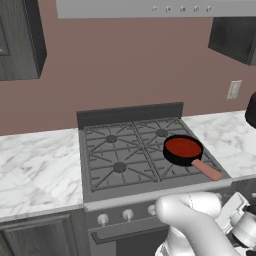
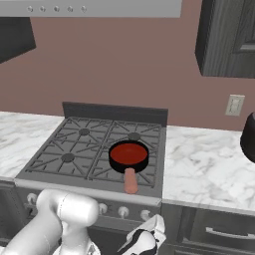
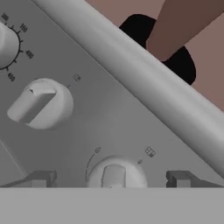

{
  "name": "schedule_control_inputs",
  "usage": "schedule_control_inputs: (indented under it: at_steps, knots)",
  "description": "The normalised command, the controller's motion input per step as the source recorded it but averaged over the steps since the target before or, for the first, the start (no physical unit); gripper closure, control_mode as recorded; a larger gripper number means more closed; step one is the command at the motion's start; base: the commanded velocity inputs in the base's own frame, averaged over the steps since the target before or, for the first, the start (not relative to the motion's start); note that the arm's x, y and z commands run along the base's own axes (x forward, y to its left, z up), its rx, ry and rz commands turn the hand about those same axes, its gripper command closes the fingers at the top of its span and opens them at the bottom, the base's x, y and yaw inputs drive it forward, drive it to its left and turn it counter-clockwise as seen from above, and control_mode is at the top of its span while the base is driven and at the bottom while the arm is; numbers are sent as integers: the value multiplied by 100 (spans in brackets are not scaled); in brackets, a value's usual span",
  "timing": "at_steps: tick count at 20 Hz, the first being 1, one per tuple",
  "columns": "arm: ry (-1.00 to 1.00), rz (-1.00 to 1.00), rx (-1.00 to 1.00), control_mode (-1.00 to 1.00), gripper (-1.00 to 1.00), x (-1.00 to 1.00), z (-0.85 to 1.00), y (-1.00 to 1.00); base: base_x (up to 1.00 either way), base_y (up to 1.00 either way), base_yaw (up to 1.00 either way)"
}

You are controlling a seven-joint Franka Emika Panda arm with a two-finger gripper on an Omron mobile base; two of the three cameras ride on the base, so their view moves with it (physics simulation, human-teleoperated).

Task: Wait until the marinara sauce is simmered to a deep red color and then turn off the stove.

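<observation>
The marinara sauce (image 1: 182, 146) (image 2: 128, 152) is a deep red disc filling a small black pan with a salmon-pink handle (image 1: 206, 169) on the front right burner of the stove (image 1: 110, 150) (image 2: 74, 149). My gripper (image 3: 109, 179) is open, low against the stove's front panel. Its two fingertips (image 3: 39, 178) stand wide apart on either side of a round silver knob (image 3: 114, 174), without touching it. Above the stove's front lip, the pan's black underside (image 3: 136, 28) and handle (image 3: 183, 22) show from below. The hand (image 2: 144, 239) sits below the right knobs.
A second knob (image 3: 39, 103) and a numbered dial (image 3: 6, 43) lie to the left on the panel. Marble counters (image 1: 35, 165) (image 2: 209, 169) flank the stove. A dark object (image 2: 248, 137) stands at the far right, with a wall outlet (image 2: 234, 104) behind it.
</observation>
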Motion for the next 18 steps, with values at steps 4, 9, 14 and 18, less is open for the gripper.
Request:
schedule_control_inputs:
  at_steps: [4,9,14,18]
  knots:
    - [0,0,0,-100,-100,1,0,-3,0,0,0]
    - [0,0,0,-100,-100,16,-4,-3,0,0,0]
    - [0,0,0,-100,-100,17,-1,0,0,0,0]
    - [0,0,0,-100,-100,3,0,0,0,0,0]
